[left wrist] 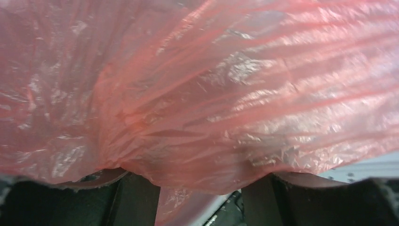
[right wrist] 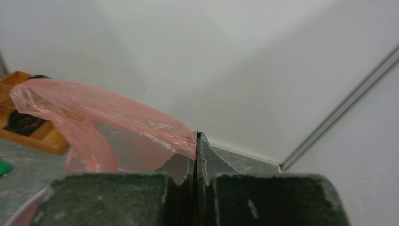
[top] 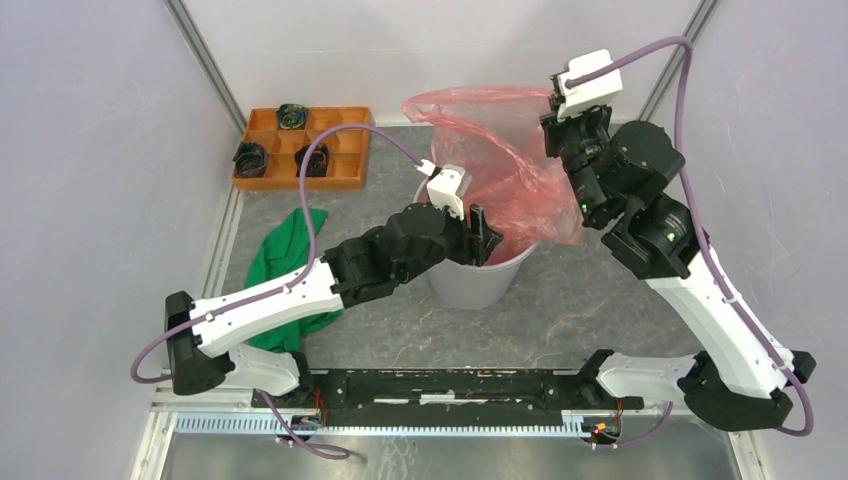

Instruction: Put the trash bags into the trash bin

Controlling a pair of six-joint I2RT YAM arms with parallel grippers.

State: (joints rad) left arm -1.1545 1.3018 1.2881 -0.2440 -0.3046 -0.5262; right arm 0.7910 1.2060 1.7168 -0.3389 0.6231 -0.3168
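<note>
The red-orange trash bag (top: 500,160) stands stretched upward, its lower part hanging inside the pale grey trash bin (top: 470,285) at the table's middle. My right gripper (top: 553,105) is high behind the bin, shut on the bag's top edge; the right wrist view shows the jaws (right wrist: 195,141) pinching the film (right wrist: 108,108). My left gripper (top: 487,237) is over the front middle of the bin's mouth, open, pressed into the bag. In the left wrist view the bag (left wrist: 197,94) fills the frame and drapes over the spread fingers (left wrist: 136,202); the fingertips are hidden under it.
A compartmented brown wooden tray (top: 300,148) with small black rolls (top: 290,115) sits at the back left; it also shows in the right wrist view (right wrist: 37,136). A green cloth (top: 290,250) lies left of the bin under my left arm. White walls enclose the table.
</note>
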